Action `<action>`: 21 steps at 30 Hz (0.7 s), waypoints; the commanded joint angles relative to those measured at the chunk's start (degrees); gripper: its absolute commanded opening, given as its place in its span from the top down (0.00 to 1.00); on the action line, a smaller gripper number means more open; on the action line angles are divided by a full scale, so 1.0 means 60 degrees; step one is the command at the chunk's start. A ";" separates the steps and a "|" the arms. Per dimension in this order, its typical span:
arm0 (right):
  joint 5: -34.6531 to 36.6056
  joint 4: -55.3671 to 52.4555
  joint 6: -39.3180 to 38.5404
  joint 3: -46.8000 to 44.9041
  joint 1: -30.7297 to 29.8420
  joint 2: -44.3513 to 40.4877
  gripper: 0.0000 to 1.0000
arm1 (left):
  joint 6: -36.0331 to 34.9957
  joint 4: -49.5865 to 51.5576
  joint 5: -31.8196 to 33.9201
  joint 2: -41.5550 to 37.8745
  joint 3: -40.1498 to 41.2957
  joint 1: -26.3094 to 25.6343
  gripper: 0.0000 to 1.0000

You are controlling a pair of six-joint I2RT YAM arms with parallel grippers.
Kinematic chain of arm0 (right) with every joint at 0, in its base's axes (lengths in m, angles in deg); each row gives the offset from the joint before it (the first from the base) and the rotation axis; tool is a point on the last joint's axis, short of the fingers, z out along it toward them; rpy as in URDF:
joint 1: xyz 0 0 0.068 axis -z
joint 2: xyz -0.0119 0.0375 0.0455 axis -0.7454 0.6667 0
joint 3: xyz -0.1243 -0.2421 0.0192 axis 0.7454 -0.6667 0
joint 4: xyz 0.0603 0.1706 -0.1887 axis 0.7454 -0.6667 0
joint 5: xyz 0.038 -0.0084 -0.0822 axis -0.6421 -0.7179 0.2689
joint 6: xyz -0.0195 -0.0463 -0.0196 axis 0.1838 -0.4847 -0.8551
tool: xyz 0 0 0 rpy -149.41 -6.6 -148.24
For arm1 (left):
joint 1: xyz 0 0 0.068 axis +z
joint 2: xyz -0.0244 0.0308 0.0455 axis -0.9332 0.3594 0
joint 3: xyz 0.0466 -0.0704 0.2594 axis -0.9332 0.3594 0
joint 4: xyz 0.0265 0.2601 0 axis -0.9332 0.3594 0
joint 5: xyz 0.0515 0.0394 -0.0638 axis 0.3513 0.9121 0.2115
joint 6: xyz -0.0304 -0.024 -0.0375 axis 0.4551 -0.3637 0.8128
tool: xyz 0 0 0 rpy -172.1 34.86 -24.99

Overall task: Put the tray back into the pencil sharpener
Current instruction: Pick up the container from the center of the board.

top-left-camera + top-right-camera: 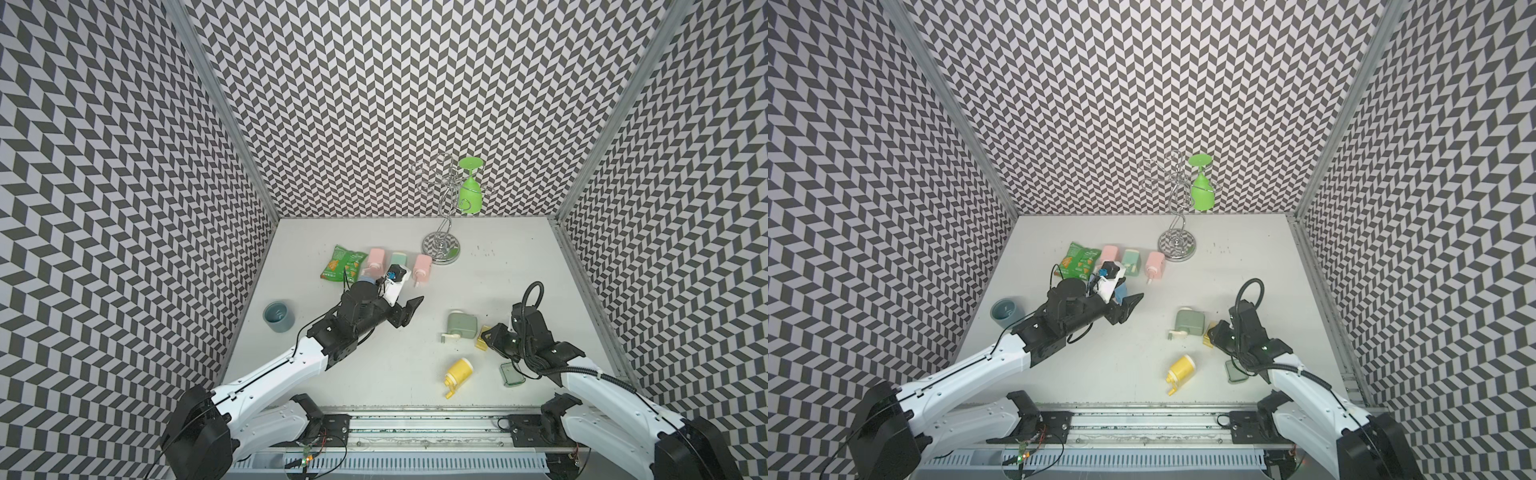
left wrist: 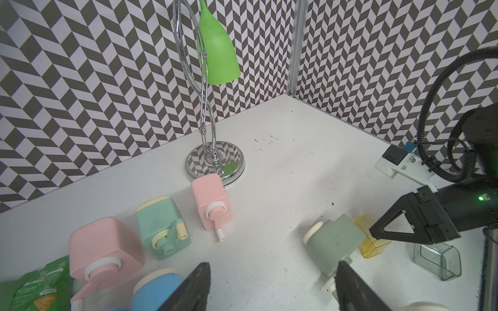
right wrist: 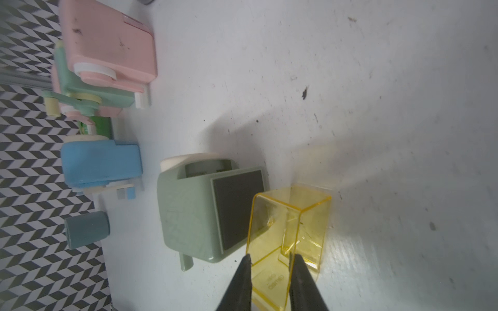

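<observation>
White tabletop [image 1: 374, 365], chevron-papered walls [image 1: 374, 104]. Transparent yellow plastic tray [image 3: 296, 229] lies just beside sage-green crank pencil sharpener [image 3: 188, 215]. Right gripper [image 3: 270, 259] straddles the tray's near end; clamped or not, cannot tell through clear plastic. Both top views: tray half hidden behind gripper. Left gripper [image 2: 273, 265] parted, empty.

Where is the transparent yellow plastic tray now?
In both top views the transparent yellow tray lies on the right side of the white table, beside the sage-green pencil sharpener, at the tips of the right gripper.
</observation>
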 commanded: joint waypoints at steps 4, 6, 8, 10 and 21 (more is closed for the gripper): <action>0.0212 0.1008 0.0399 -0.0118 0.0044 -0.0273 0.82 | 0.0217 -0.0065 0.0086 0.0034 0.0150 0.0012 0.26; 0.0259 0.1091 0.0421 -0.0120 0.0046 -0.0276 0.84 | 0.0259 -0.0068 0.0086 0.0055 0.0154 0.0014 0.26; 0.0319 0.1102 0.0420 -0.0061 0.0060 -0.0289 0.88 | 0.0285 -0.0066 0.0114 0.0055 0.0150 0.0007 0.26; 0.0405 0.1100 0.0371 -0.0014 0.0059 -0.0311 0.90 | 0.0293 -0.0073 0.0137 0.0042 0.0159 0.0005 0.26; 0.1282 -0.0697 -0.1050 0.0875 0.0118 -0.0244 0.78 | 0.0314 -0.0122 0.0295 -0.0067 0.0254 0.0017 0.26</action>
